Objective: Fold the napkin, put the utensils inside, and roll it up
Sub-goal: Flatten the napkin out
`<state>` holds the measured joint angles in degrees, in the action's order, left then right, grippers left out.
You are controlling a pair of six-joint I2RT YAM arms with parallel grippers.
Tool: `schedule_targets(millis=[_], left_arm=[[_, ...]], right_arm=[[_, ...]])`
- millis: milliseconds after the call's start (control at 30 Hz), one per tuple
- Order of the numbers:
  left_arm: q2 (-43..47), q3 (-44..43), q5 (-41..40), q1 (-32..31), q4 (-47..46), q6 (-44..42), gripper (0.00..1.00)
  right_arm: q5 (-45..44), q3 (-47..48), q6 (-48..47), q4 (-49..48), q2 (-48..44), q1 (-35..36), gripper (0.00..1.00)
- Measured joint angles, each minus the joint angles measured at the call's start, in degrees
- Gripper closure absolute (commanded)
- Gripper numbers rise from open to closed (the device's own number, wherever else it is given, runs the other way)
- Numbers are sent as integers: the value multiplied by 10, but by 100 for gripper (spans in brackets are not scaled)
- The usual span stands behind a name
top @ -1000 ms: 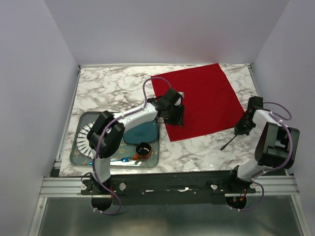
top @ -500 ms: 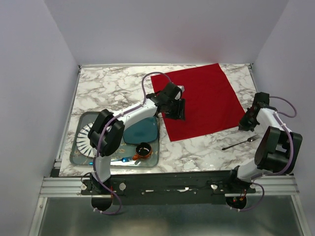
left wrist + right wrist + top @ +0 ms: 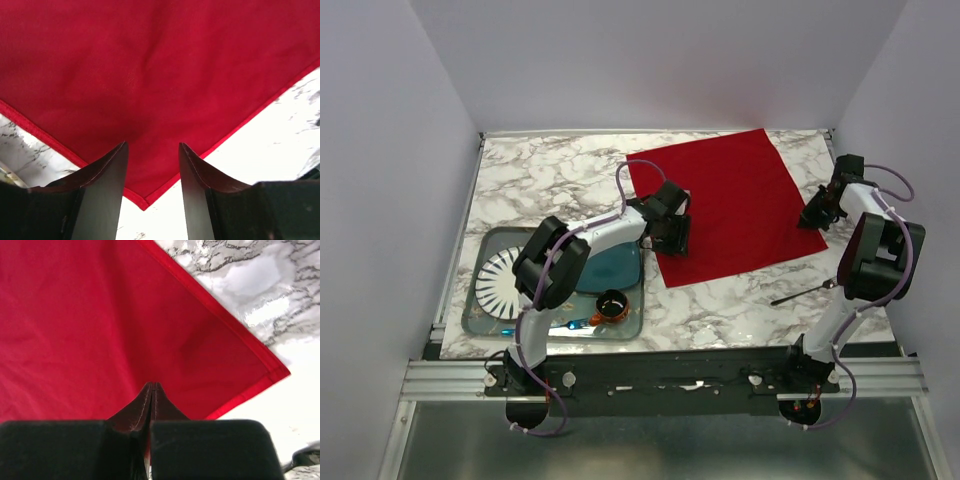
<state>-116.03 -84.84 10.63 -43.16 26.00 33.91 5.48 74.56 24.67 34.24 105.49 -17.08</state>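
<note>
The napkin point(image 3: 730, 205), a flat red cloth square with a stitched hem, lies spread on the marbled surface point(image 3: 550, 180). The left tool point(image 3: 152, 150) stands parted astride the napkin's near corner. The right tool point(image 3: 151, 386) is clenched, its tips on cloth by the right corner. The top view shows the slim metal fork point(image 3: 805, 292), lying apart.

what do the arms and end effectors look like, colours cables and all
The left arm and right arm have white links and bulky black joint housings, with lilac cables looping alongside. The left end effector and right end effector each have two dark, tapered, curved fingers. No markings show.
</note>
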Motion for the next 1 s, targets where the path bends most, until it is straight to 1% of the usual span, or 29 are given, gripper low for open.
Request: schedule_targets(millis=[267, 600, 1000], left_arm=[[8, 42, -10, -11, -10, 10, 47], [24, 75, -6, -25, -43, 28, 46], [38, 95, -6, -34, -52, 30, 44]], right_arm=[[-16, 21, -3, 43, 44, 0, 93], [-61, 3, -34, 68, 46, 0, 92], [-65, 4, -35, 94, 46, -7, 91]])
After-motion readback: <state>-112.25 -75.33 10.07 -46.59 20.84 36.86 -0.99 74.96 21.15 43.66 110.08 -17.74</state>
